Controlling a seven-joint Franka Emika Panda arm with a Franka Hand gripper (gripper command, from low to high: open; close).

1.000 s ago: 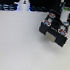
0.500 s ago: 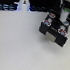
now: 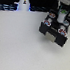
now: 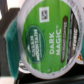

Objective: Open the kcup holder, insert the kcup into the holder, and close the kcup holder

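Exterior view: white table (image 3: 16, 45) wide and bare across the view's left and foreground, plenty of free room there; far edge meets a dark background strip near the top. Black kcup holder (image 3: 54, 32) at upper right, close to the right frame edge, tray slid out toward the front with pod slots showing, blurry. Arm descending from the top edge directly over the holder, gripper (image 3: 61, 18) just above or at the tray; green-topped kcup (image 3: 61, 16) small at the fingers, apparently pinched between them, exact contact too blurred to confirm. White bottle-shaped object (image 3: 23, 1) upright at the far edge, well apart from the holder toward the view's left. Wrist view: filled almost entirely by the kcup (image 4: 49, 36) lid, green with white rim, "Dark Magic" print, dark band along one side; very close to the lens. Teal finger pad (image 4: 10, 44) pressed against the pod's side. Dark holder interior at the margins, bits of table visible at the left corners. Only exterior view shows room around; only wrist view shows lid print and pad contact.
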